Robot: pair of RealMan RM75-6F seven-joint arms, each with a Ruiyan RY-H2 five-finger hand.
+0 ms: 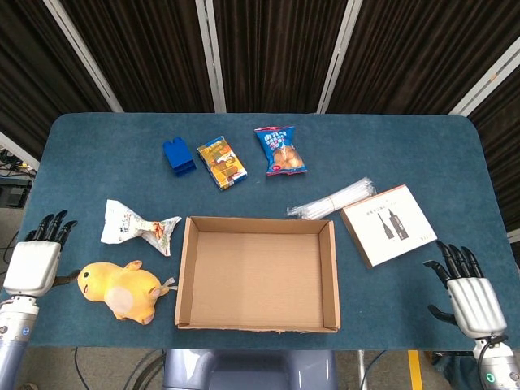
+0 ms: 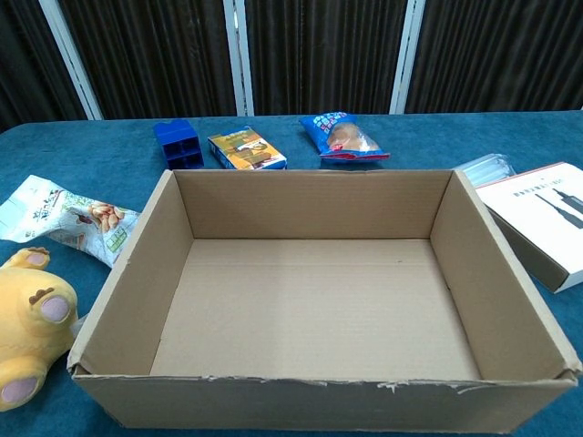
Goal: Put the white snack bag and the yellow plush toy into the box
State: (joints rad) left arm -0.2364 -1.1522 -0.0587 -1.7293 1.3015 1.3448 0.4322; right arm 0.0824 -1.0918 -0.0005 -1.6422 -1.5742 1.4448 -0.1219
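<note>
An empty cardboard box (image 1: 329, 276) (image 2: 483, 300) stands open at the table's front middle. Left of it lies the white snack bag (image 1: 134, 225) (image 2: 64, 218). The yellow plush toy (image 1: 120, 289) (image 2: 29, 323) lies in front of the bag, near the table's front edge. My left hand (image 1: 34, 260) hovers open just left of the toy, fingers spread, holding nothing. At the front right corner my right hand (image 1: 466, 294) is open too, far from both objects. Neither hand shows in the chest view.
At the back lie a blue block (image 1: 178, 155), an orange-yellow snack pack (image 1: 222, 162) and a blue snack bag (image 1: 280, 149). Right of the box are a clear plastic bundle (image 1: 331, 199) and a flat white box (image 1: 388, 223).
</note>
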